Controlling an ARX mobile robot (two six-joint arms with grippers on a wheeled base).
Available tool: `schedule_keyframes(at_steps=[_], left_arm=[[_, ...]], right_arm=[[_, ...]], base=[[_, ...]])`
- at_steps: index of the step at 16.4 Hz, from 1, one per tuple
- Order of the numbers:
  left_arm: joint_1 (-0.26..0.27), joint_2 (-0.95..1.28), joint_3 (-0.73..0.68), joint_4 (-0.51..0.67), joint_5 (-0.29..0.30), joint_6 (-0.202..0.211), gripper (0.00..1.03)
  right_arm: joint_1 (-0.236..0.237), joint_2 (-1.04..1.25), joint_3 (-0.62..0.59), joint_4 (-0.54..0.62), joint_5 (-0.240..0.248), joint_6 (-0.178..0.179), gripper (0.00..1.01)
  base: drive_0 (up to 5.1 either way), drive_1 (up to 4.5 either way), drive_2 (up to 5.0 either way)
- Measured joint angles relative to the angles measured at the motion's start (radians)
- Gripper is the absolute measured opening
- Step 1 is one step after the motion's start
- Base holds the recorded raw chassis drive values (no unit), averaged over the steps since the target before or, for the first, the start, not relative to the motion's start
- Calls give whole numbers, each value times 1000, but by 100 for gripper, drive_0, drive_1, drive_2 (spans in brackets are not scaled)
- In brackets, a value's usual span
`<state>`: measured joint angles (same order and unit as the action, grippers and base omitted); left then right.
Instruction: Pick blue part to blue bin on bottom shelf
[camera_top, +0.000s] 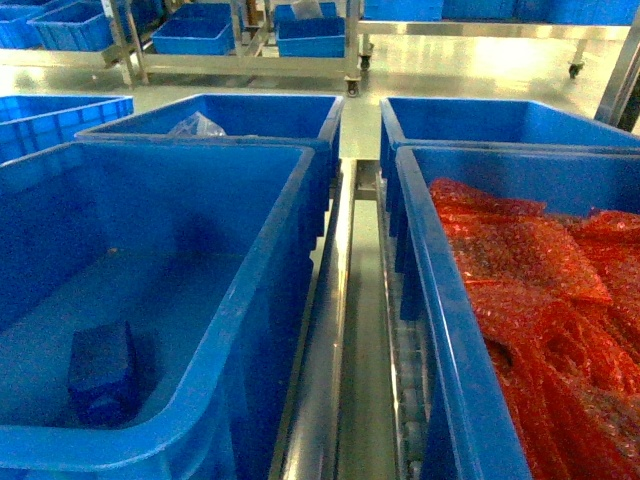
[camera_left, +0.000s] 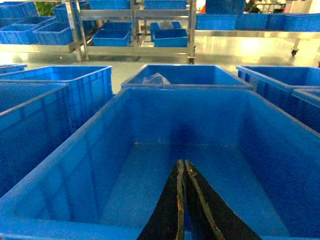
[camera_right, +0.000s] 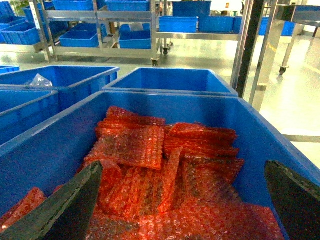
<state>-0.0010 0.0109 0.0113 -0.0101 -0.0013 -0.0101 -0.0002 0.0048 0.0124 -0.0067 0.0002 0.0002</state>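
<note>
- The blue part (camera_top: 103, 372) lies on the floor of the blue bin (camera_top: 300, 210), towards its near right corner, close to the front wall – a small dark block, upright as far as the head view shows.
- In the head view this bin fills the left half of the picture; nothing else shows inside it.
- The left tool (camera_left: 182, 200) hangs above the same bin, its two dark fingers pressed together with only a thin seam between them, and it holds nothing.
- From the left wrist view the block is not visible; only the bare bin floor and walls show ahead of the fingers.
- The right tool (camera_right: 182, 200) is spread wide – one finger at the lower left of its wrist view, the other at the lower right – with nothing between them.
- Below the right tool sits a second blue tote (camera_right: 250, 125) heaped with red bubble-wrap bags (camera_right: 165, 170).
- Between the two front totes runs a metal rail (camera_top: 330, 330), seen in the head view.
- Behind them stand two more blue totes; the left rear one (camera_top: 250, 115) holds a clear plastic bag (camera_top: 196, 126).
- Farther back, steel racks (camera_top: 240, 60) carry further blue bins.
</note>
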Motion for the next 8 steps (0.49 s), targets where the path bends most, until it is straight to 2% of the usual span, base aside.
schedule_keyframes(at_steps=[6,8], left_arm=[[0,0,0,6,1,0,2],[0,0,0,6,1,0,24]], right_arm=[[0,0,0,2,0,0,98],[0,0,0,2,0,0,98]], base=[[0,0,0],[0,0,0]])
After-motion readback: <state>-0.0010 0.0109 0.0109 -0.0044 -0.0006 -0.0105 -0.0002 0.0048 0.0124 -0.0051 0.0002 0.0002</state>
